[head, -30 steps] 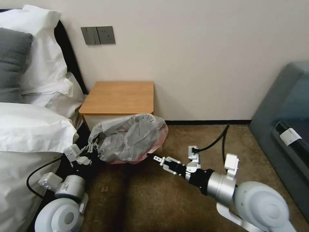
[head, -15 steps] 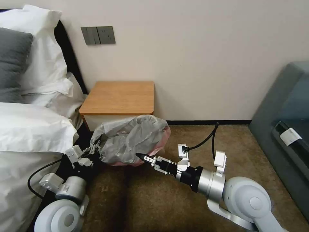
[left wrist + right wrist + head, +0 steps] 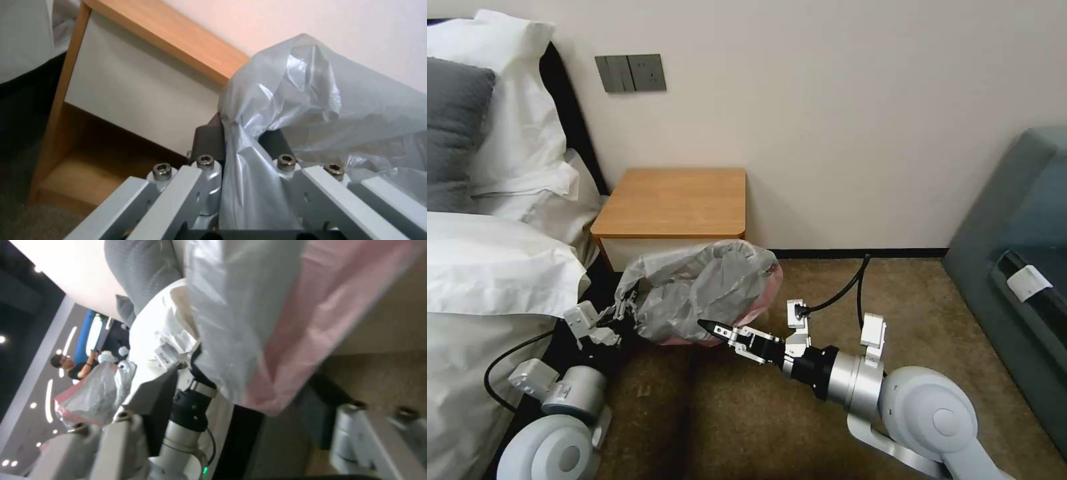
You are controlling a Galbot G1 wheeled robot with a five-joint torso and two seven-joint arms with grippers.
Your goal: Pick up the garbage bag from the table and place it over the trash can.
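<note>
The garbage bag (image 3: 694,290), crinkly grey with a pinkish-red edge, hangs in the air in front of the table (image 3: 674,200). My left gripper (image 3: 624,313) is shut on its left end. In the left wrist view the plastic (image 3: 285,100) is pinched between the dark fingers of that gripper (image 3: 242,133). My right gripper (image 3: 707,327) reaches in from the right and touches the bag's lower edge. In the right wrist view this gripper (image 3: 262,390) is open, with the pink edge (image 3: 285,373) between its spread fingers. The trash can is hidden.
A bed with white bedding (image 3: 487,267) stands close on the left, beside my left arm. A grey sofa (image 3: 1014,253) lies to the right. Brown carpet (image 3: 727,413) stretches between them. The table's white drawer front (image 3: 133,96) and low shelf (image 3: 75,176) sit just behind the bag.
My right arm has swung left across the carpet, bringing its gripper from clear of the bag up to the bag's lower edge. The left gripper and bag have barely moved.
</note>
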